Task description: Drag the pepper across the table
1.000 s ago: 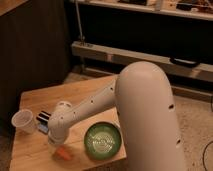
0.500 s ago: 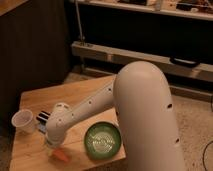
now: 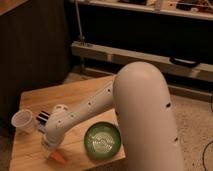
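Just shut tool [image 3: 50, 148] over pepper [image 3: 59, 158]

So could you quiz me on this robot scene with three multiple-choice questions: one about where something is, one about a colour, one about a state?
1. Where is the pepper?
A. Inside the bowl
B. In the gripper near the table's front edge, left of the bowl
C. In the cup

2. What colour is the bowl?
A. Green
B. Red
C. Blue

3. How is the gripper?
A. Raised high above the table
B. Inside the bowl
C. Shut, down low holding the pepper

Answers: 1 B, it is held in the gripper, left of the bowl. 2 A, the ribbed dish is green. 3 C, the arm's tip is down at the pepper, far from the clear cup.
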`<state>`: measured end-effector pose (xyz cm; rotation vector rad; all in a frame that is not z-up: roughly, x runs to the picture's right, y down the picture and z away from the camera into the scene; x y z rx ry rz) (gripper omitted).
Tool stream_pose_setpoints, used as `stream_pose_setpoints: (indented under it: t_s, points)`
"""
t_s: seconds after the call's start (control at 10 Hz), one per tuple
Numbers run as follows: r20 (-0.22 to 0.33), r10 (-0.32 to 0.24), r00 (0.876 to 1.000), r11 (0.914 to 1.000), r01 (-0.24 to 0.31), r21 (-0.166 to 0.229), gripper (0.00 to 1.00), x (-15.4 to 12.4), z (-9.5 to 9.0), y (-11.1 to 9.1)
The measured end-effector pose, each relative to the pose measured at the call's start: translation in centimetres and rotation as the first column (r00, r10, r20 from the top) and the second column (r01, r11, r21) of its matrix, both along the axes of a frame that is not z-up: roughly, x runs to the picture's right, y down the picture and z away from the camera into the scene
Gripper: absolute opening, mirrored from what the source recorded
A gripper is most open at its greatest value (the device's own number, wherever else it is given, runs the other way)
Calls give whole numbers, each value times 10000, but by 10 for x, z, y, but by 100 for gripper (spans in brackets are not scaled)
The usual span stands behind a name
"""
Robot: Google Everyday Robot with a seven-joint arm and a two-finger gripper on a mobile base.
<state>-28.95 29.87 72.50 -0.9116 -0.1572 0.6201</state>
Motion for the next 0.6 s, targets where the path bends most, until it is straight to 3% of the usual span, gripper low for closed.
stream_pose_setpoints:
  t_s: [0.6]
  points:
    - [386, 10, 9993, 10000, -7, -71, 0, -17, -6, 7]
